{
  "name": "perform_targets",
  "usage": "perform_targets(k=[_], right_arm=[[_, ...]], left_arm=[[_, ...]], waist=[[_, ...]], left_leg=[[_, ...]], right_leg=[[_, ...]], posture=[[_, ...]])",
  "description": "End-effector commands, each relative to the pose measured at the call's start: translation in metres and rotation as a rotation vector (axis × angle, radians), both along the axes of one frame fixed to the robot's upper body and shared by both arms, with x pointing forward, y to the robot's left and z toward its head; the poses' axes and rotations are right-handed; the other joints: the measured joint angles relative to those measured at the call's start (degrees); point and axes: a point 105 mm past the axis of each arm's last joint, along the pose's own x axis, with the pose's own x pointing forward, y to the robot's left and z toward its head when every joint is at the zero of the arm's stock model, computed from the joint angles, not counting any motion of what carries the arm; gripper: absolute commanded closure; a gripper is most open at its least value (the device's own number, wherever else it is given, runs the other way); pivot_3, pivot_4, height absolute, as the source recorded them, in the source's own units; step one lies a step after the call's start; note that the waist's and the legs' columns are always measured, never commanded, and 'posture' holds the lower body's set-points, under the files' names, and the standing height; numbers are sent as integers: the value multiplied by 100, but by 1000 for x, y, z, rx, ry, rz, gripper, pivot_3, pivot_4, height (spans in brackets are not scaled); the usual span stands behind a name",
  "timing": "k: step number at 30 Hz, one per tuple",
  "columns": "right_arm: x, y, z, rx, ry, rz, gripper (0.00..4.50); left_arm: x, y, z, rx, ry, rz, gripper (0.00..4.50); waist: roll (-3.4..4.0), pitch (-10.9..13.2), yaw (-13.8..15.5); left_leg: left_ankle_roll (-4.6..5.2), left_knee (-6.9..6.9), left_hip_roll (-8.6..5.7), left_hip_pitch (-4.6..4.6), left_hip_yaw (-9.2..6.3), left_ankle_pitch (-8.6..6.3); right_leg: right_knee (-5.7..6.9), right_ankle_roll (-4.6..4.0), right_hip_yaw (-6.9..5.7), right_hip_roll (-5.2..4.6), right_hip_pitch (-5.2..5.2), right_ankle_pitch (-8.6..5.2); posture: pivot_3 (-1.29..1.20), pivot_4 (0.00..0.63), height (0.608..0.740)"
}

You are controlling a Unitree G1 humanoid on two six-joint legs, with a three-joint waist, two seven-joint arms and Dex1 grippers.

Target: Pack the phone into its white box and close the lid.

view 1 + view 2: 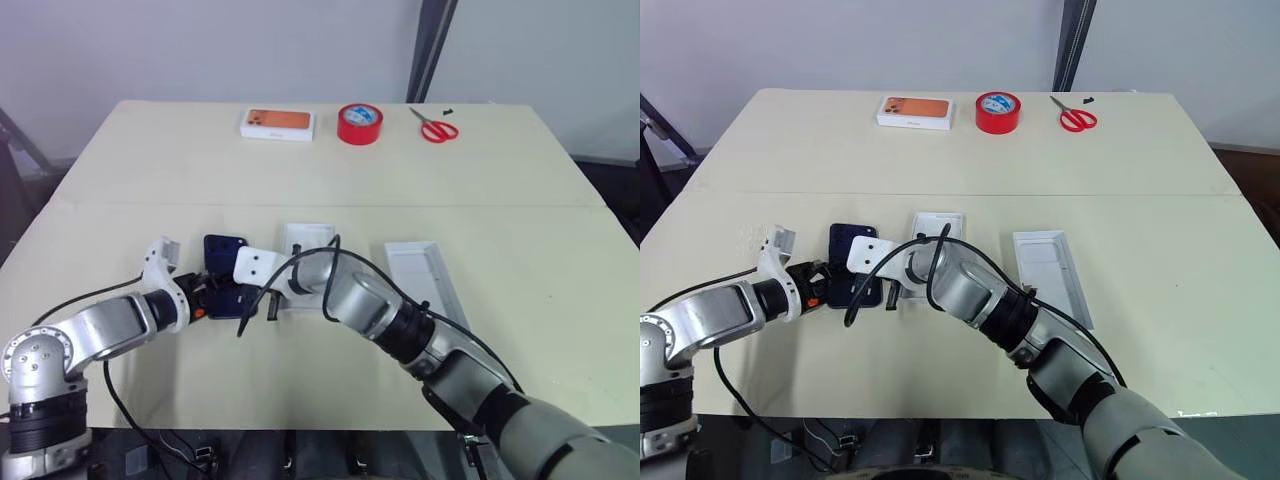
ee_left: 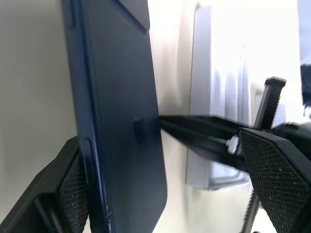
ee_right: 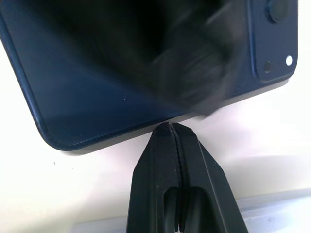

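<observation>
Navy phone [image 2: 121, 116] between spread left claw [image 2: 170, 189] fingers.

Bright, even light; blur over the phone [image 3: 146, 63].

The phone [image 2: 121, 121] looks smooth and a bit shiny. The left hand's pads [image 2: 272, 170] look like bumpy black rubber. The tabletop [image 1: 150, 160] looks flat and dull.

Partly hidden behind both grippers beside the white box [image 1: 938, 232]: the phone [image 1: 852, 264]; cut off by the frame in wrist views.
</observation>
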Motion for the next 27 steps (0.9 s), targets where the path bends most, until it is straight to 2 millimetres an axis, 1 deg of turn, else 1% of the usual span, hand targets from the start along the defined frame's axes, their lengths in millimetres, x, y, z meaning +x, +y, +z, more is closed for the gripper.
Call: perform_targets(k=[1, 5, 11, 13, 14, 15, 16, 17, 25, 27], right_arm=[[-4, 4, 6, 5, -28, 29, 4500], [-4, 3, 6, 5, -25, 29, 4500], [-5, 4, 8, 8, -31, 31, 4500], [-5, 4, 9, 11, -32, 32, 4500], [-5, 4, 10, 14, -33, 31, 4500], [-4, 3, 13, 19, -36, 30, 4500], [-4, 3, 15, 23, -37, 30, 4500], [-4, 2, 16, 27, -39, 29, 4500], [-4, -8, 42, 90, -50, 6, 4500], [-3, -11, 49, 109, -52, -7, 4500]], left_arm=[[2, 1, 11, -50, -33, 40, 11], [7, 15, 13, -85, -39, 130, 11], [6, 12, 11, -109, -41, 135, 11], [6, 12, 11, -119, -43, 143, 521], [6, 13, 11, -123, -45, 148, 856], [6, 14, 11, -130, -49, 157, 1232], [6, 15, 12, -135, -53, 163, 1790], [6, 16, 12, -137, -55, 167, 2222], [7, 14, 14, -203, -75, 193, 2222], [6, 13, 14, -211, -75, 197, 2770]], waist=[[1, 0, 4], [1, 1, 3], [1, 1, 2], [1, 2, 3], [2, 2, 3], [2, 2, 3], [2, 2, 4], [1, 2, 6], [1, 4, 7], [1, 5, 7]], left_leg=[[0, -1, 0, 0, 0, 0], [0, -2, 0, -1, 0, 0], [1, -4, 0, -1, 0, 0], [1, -4, 0, -1, 0, 0], [1, -4, 0, -1, 0, 0], [1, -4, 0, -1, 0, 0], [1, -4, 0, -1, 0, 0], [1, -4, 0, -2, 0, 0], [2, -6, 0, -5, 0, 0], [2, -6, 0, -5, 0, 0]], right_leg=[[-1, 0, 0, 0, 0, 0], [-7, 0, -1, 0, -1, 0], [-10, -1, 0, 0, -1, 0], [-10, -1, -1, 0, -1, 0], [-10, -1, -1, 0, -1, 0], [-10, -1, 0, 0, -1, 0], [-10, -1, -1, 0, -1, 0], [-10, -1, 0, 0, -1, 0], [-12, -1, 0, 0, 3, 0], [-14, -1, 0, -1, 3, 0]], posture=[[0, 150, 725], [0, 150, 725], [0, 150, 725], [0, 150, 725], [0, 150, 725], [0, 150, 725], [0, 150, 725], [0, 150, 725], [0, 150, 725], [0, 150, 725]])
